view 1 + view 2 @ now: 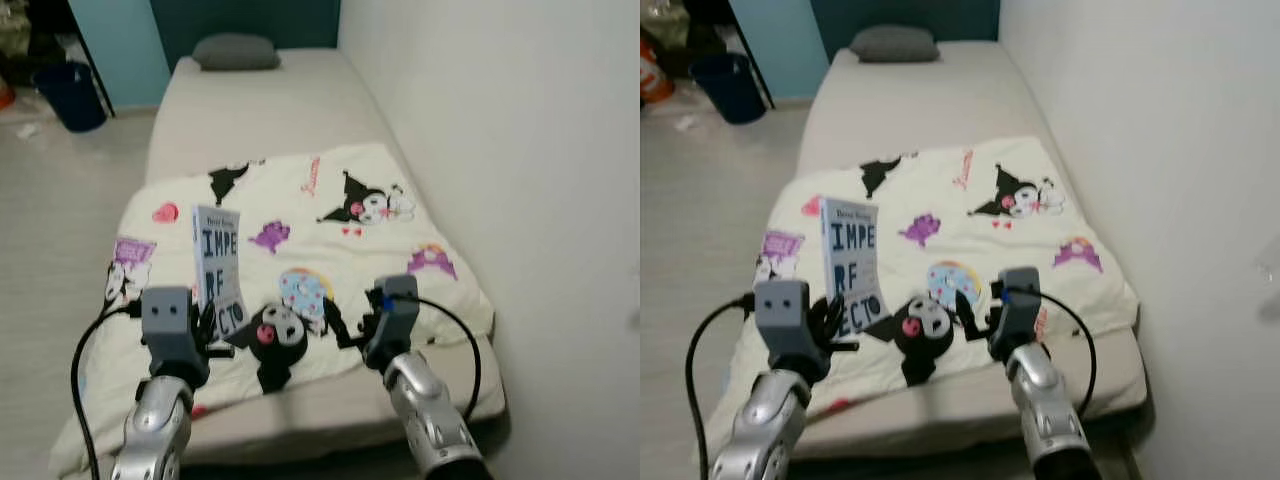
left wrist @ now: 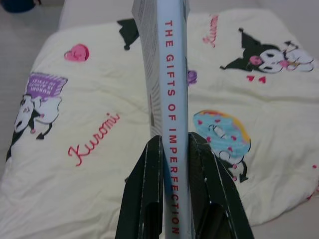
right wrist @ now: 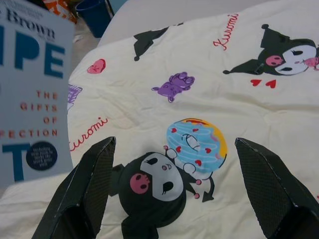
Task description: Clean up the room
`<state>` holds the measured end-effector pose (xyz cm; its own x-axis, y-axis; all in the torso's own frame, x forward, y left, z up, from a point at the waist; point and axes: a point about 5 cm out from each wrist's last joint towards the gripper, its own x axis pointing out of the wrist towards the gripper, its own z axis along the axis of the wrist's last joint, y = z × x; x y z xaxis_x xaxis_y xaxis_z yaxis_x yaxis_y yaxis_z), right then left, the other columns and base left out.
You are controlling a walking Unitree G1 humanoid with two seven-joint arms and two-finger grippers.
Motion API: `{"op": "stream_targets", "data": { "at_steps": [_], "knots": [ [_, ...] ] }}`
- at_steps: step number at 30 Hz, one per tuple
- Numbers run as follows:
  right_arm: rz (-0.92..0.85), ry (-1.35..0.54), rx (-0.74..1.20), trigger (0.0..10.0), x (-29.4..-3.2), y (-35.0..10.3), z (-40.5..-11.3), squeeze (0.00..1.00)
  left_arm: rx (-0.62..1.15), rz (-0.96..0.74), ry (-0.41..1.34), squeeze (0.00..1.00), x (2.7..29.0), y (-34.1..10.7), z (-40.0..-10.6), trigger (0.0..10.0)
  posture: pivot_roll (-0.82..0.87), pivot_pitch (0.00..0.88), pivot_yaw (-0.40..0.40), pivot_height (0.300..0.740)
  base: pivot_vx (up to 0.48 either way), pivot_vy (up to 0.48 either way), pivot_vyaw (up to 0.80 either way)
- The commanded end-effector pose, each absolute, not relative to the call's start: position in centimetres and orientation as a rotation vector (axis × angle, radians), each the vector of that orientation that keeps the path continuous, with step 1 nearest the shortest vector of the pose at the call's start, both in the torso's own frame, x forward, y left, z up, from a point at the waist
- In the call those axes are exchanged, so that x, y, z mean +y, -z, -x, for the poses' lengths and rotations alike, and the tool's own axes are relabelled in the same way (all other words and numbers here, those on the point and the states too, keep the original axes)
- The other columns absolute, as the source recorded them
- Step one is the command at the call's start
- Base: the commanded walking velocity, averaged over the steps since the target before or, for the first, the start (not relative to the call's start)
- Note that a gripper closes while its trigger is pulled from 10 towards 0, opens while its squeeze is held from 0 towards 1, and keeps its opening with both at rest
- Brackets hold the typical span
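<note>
Left wrist: book [image 2: 169,89] (upright) between tool [image 2: 174,169] fingers.

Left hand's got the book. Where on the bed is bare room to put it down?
Free: the bare mattress between the grey pillow and the printed blanket. The left hand grips the book; the open right hand hovers over the blanket's near edge.

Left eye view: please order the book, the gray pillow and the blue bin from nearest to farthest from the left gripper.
1. The book, upright between the fingers of the left gripper, over the blanket.
2. The blue bin, on the floor beside the bed, far left.
3. The gray pillow, at the bed's far end.
</note>
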<state>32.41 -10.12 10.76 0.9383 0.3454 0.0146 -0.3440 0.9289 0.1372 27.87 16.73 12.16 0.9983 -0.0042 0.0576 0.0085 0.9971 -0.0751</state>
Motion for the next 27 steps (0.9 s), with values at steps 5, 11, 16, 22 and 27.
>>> {"op": "stream_targets", "data": {
  "at_steps": [5,11,16,22,27],
  "knots": [
    [-0.151,-0.336,0.047,10.0,-10.6,-9.4,-32.1,0.0,-0.03,0.052,-0.023,0.0,17.1,-11.2,-27.6,10.0,0.02,0.176,0.013,0.74,0.0,0.0,0.0],
    [-0.15,-0.335,0.051,10.0,-10.6,-9.2,-31.8,0.0,-0.03,0.045,-0.026,0.0,17.1,-11.1,-27.5,10.0,0.03,0.176,0.017,0.74,0.0,0.0,0.0],
    [-0.145,-0.326,0.065,10.0,-10.7,-8.7,-31.6,0.0,-0.02,0.032,-0.021,0.0,17.1,-10.9,-27.4,10.0,0.03,0.176,0.018,0.74,0.0,0.0,0.0],
    [-0.113,-0.286,0.057,10.0,-11.2,-8.4,-31.6,0.0,-0.025,0.024,-0.013,0.0,17.0,-10.7,-27.1,10.0,0.03,0.174,0.014,0.74,0.0,0.0,0.0],
    [-0.112,-0.277,0.053,10.0,-11.4,-8.5,-31.6,0.0,-0.025,0.024,-0.008,0.0,16.9,-10.7,-27.1,10.0,0.03,0.173,0.014,0.74,0.0,0.0,0.0]
  ]
}}
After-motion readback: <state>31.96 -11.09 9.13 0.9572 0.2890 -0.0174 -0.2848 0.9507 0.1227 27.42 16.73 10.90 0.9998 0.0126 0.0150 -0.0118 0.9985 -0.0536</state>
